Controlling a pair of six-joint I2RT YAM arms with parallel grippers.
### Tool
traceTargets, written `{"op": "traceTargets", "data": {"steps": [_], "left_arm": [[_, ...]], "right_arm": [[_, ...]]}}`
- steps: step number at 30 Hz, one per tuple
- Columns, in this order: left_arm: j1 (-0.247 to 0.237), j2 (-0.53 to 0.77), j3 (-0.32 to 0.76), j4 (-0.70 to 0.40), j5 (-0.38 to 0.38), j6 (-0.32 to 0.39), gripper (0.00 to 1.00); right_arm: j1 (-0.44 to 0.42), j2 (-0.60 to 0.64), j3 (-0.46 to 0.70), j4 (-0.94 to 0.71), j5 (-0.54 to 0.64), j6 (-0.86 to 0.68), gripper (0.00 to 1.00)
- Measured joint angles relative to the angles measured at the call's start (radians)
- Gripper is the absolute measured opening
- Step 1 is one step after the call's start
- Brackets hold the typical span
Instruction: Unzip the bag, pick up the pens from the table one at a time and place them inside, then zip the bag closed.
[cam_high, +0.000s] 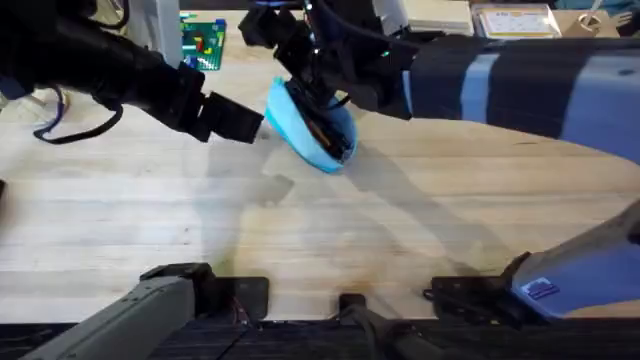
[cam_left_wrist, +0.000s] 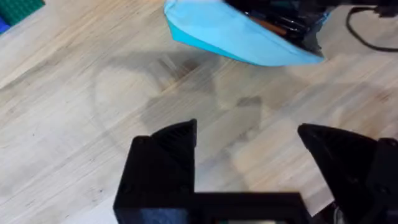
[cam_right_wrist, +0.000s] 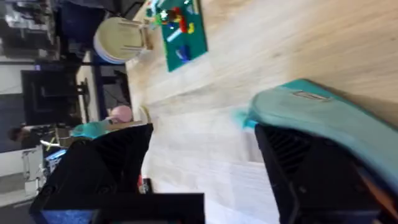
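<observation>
The light-blue bag (cam_high: 300, 122) lies at the back middle of the table (cam_high: 300, 230) with its mouth gaping. Inside it I see a dark pen and an orange-red pen (cam_left_wrist: 273, 25), also visible from overhead as pens (cam_high: 328, 135). My right gripper (cam_high: 315, 88) hangs right over the bag's opening. In the right wrist view the right gripper (cam_right_wrist: 205, 134) is open, one finger (cam_right_wrist: 311, 174) in front of the bag (cam_right_wrist: 323, 115). My left gripper (cam_high: 245, 122) is open just left of the bag, holding nothing. In its wrist view the left gripper (cam_left_wrist: 245, 127) is short of the bag (cam_left_wrist: 230, 34).
A green brick baseplate (cam_high: 203, 42) lies at the back left, with white plates (cam_right_wrist: 118, 40) beyond it. Books and boxes (cam_high: 515, 18) line the back right. Bare wood stretches from the bag to the front edge.
</observation>
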Motion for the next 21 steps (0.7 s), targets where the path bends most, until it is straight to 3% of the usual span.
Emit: {"op": "traceTargets", "data": {"steps": [21], "left_arm": [[0.0, 0.0, 0.0, 0.0, 0.0, 0.0, 0.995]], "right_arm": [[0.0, -0.147, 0.0, 0.05, 0.039, -0.225, 0.997]]}}
